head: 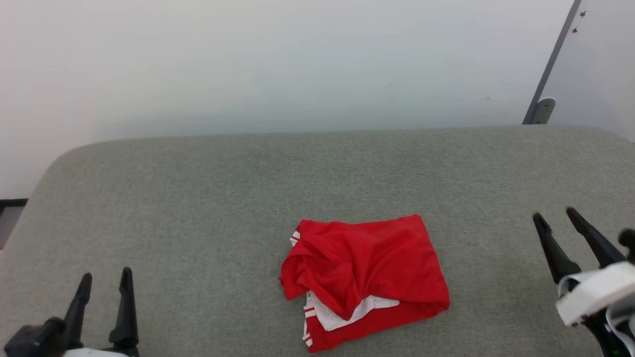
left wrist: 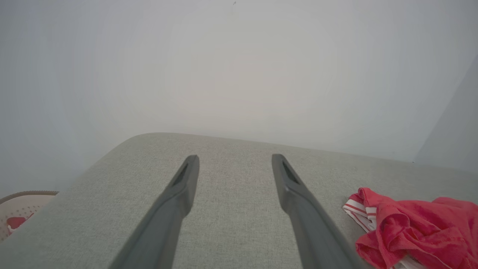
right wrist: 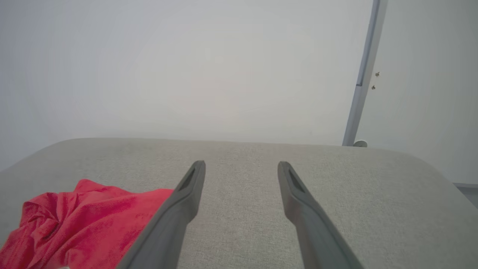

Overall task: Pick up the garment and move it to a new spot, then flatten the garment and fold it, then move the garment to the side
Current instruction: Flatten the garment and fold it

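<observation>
Two grippers in head view. left gripper [head: 106, 273] sits at lower left, fingers apart, nothing between them. right gripper [head: 554, 214] sits at the right edge, tilted a bit leftward, also spread and empty. garment [head: 367, 267] is a red crumpled heap, roughly folded over, lying on the grey padded surface [head: 198, 198] low in the middle, between the two grippers and well apart from both. A white sleeve patch peeks out at its near edge, with striped trim at its left side and near-left corner. Pale wall [head: 248, 59] is behind, and a grey post [head: 550, 64] is at upper right.

Left wrist view: left gripper [left wrist: 235, 157] has its fingers wide, with only bare grey padded surface [left wrist: 231, 209] between them. garment [left wrist: 422, 228] is at lower right, beside the right-hand finger and not touching it, red-and-white stripe trim facing the gripper. A pale perforated object [left wrist: 18, 209] is at the lower left corner, off the surface; too little shows to tell what it is.

Right wrist view: right gripper [right wrist: 242, 164] is splayed open, holding nothing, over the grey padded surface [right wrist: 373, 186]. garment [right wrist: 82, 220] is at lower left. The left-hand finger crosses in front of its edge, but the head view shows them apart. grey post [right wrist: 364, 74] runs up the wall at upper right.
</observation>
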Robot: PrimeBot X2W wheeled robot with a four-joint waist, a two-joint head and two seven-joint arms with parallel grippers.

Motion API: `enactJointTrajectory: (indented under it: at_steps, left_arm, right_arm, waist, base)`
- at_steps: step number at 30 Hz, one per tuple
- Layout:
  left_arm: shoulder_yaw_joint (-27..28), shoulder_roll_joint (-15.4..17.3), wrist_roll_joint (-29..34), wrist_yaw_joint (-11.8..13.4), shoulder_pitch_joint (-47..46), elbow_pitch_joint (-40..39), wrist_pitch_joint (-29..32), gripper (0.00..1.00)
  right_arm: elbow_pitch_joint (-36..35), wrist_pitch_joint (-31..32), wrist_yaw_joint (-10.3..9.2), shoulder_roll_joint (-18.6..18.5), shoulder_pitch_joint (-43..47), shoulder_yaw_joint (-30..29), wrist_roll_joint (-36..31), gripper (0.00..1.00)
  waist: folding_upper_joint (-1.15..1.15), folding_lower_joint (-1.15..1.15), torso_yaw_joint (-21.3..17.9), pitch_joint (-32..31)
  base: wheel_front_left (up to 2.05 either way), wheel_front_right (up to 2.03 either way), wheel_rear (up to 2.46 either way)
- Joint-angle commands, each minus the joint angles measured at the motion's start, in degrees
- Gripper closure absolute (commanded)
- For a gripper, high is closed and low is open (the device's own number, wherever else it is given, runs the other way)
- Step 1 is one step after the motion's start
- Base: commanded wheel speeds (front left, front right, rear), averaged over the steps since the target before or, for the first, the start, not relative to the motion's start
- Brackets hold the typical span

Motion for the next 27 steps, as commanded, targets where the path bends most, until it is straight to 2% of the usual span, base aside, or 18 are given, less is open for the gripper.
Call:
enactJointTrajectory:
  at_steps: [1,5,12,27]
  left_arm:
    - [0.29,0.22,0.48,-0.43,0.66,0.04,-0.19,0.0]
    - [1.43,-0.09,1.1,-1.11,1.17,0.3,-0.2,0.0]
    - [2.17,-0.27,0.87,-3.94,1.9,1.08,-0.22,0.0]
    - [3.87,-0.8,0.71,-5.91,2.43,2.15,-0.22,0.0]
  right_arm:
    - [-0.45,-0.25,-0.09,0.37,1.54,-1.49,-0.66,0.0]
    - [-2.36,-0.34,-0.09,1.76,5.77,-6.05,-1.89,0.0]
    - [-6.56,-0.34,-0.1,3.96,11.43,-11.87,-5.51,0.0]
    - [-9.06,-0.35,-0.1,6.03,15.82,-15.03,-7.6,0.0]
  waist:
    - [0.0,0.0,-0.28,-0.12]
    - [0.0,0.0,-0.64,-0.26]
    - [0.0,0.0,-1.08,-0.58]
    - [0.0,0.0,-0.17,-0.94]
  base:
    - [0.0,0.0,0.0]
    - [0.0,0.0,0.0]
    - [0.0,0.0,0.0]
    - [0.0,0.0,0.0]
